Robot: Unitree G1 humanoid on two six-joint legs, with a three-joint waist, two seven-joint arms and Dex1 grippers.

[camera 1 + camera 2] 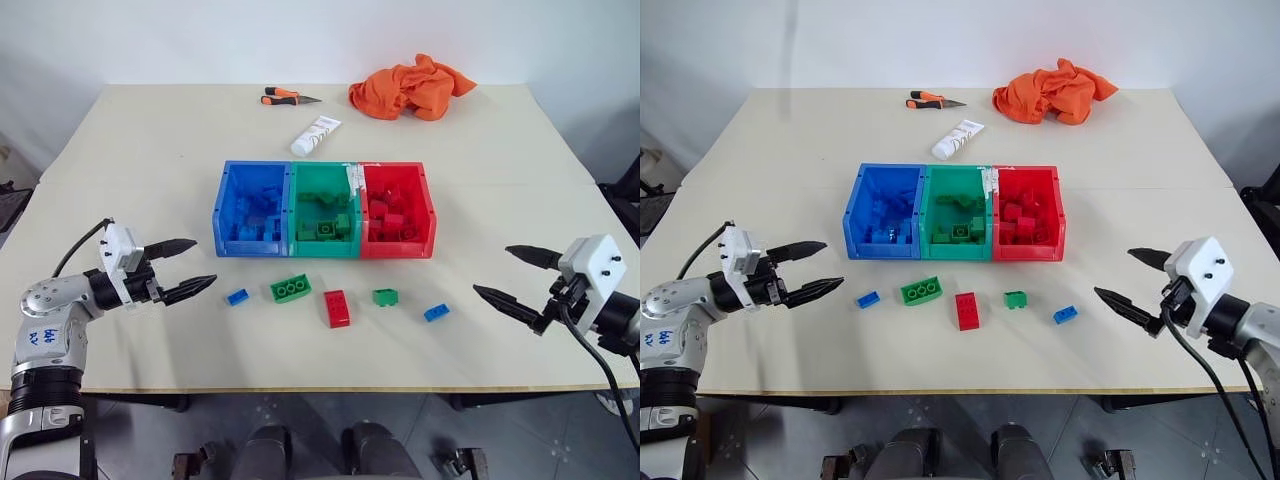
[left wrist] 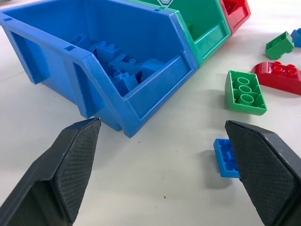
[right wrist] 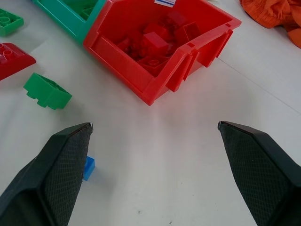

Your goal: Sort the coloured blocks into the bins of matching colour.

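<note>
Before bins, red block [image 1: 337, 308] lengthwise

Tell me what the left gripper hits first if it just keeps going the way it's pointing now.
Probably the small blue block: the open left gripper points toward it, and it lies by one fingertip, short of the larger green block. The blue bin sits just off that line; depth is uncertain.

tool [image 2: 162, 165] open | blue bin [image 2: 80, 70] ahead | small blue block [image 2: 226, 158] near one finger
</note>
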